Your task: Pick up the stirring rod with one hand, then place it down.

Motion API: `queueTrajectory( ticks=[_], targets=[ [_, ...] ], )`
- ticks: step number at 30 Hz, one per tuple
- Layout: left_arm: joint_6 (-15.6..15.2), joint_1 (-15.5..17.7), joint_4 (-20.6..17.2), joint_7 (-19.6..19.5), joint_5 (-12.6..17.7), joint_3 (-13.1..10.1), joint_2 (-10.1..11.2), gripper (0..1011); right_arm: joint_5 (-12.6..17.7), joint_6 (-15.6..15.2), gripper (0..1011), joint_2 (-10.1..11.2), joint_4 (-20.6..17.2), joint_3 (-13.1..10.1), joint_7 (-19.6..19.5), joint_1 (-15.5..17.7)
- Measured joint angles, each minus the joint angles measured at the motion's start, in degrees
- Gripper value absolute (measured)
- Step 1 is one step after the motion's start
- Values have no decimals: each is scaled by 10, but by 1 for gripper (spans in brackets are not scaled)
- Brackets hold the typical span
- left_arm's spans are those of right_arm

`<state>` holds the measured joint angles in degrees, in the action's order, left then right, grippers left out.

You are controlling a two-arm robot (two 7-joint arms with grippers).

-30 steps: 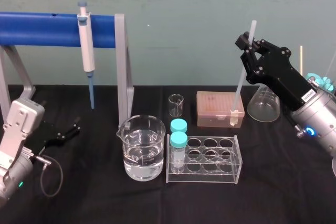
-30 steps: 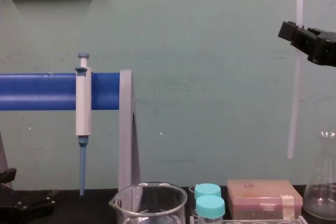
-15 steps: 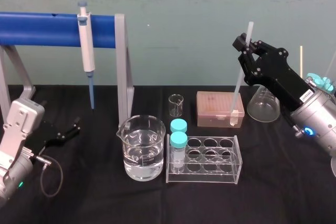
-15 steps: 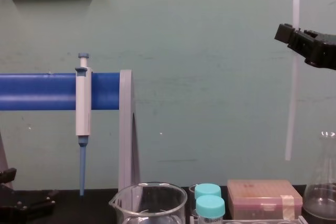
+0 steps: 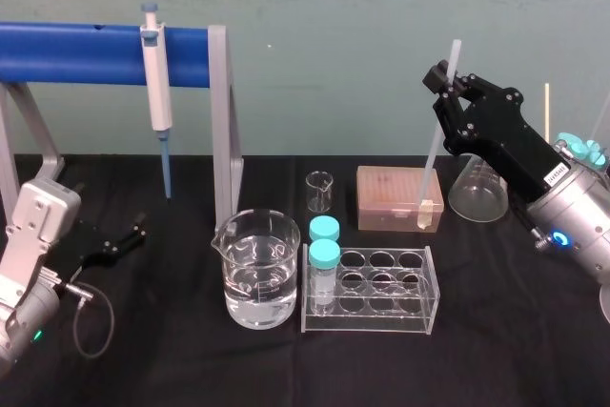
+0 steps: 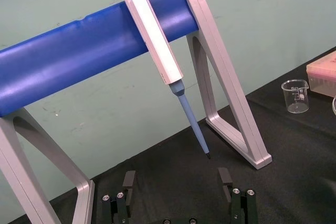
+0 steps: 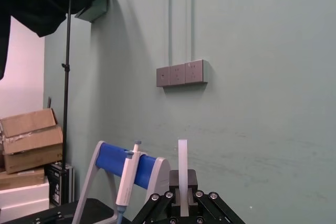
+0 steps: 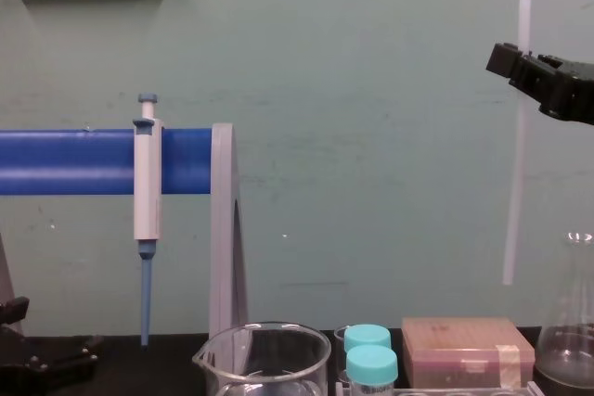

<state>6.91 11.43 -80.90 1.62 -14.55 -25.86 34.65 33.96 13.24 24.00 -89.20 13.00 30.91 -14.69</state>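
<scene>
Head view: your right hand (image 5: 444,83) gripped the stirring rod (image 5: 436,145) near-upright above the pink box (image 5: 386,199) (left hand (image 5: 132,235) parked, open). Best move, as judged: lower slowly onto bare bench (image 5: 515,331), release once flat.

The thin, translucent white stirring rod (image 5: 436,148) hangs nearly upright above the pink box (image 5: 391,199), clamped near its top by the black right gripper (image 5: 445,84).

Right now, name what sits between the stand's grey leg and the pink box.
A small glass beaker stands there, touching neither; the head view shows it.
</scene>
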Motion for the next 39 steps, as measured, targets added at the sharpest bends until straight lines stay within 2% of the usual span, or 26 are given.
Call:
queueTrajectory(
  ticks=[39],
  targets=[
    [0,0,0,0,0,0,0,1000,4,-5,71,2,-4,2,-5,5]
  ],
)
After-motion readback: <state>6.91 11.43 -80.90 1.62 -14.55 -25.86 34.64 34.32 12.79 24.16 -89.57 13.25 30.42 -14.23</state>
